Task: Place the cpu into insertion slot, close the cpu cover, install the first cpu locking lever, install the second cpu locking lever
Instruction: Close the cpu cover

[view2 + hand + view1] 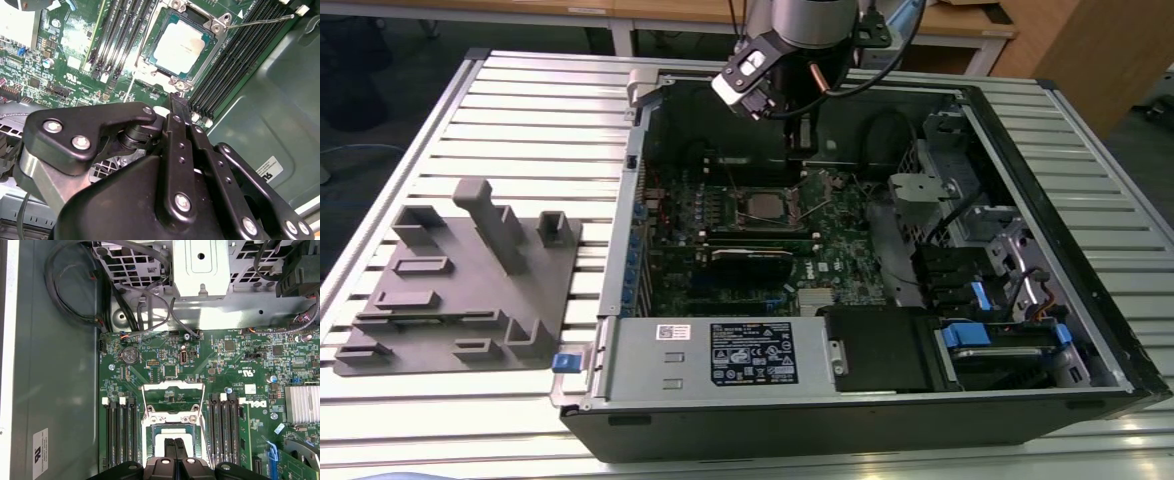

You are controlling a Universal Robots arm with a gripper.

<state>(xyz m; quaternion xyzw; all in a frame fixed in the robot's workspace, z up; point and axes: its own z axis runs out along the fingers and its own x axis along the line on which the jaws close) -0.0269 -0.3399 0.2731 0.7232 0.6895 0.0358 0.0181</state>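
Note:
The cpu [179, 46], a pale silvery square, lies in the socket on the green board [65, 60]. The cpu cover [212, 47], a thin metal frame, is swung open away from it. One thin locking lever [260, 21] sticks out past the socket's corner, and a second lever [131, 84] runs along the opposite side. In the first wrist view both levers [145, 405] stand up beside the cover [172, 418] and cpu [165, 440]. My gripper [178, 100] hovers just over the socket's edge, shut with nothing between its fingers [170, 447]. In the exterior view the gripper [801, 150] hangs above the socket [767, 205].
The open computer case [1067, 180] lies on a slatted metal table [520, 100]. Memory slots [120, 435] flank the socket. Cables [125, 305] and a drive cage [200, 270] sit beyond the board. A grey fixture [460, 280] stands at the exterior view's left.

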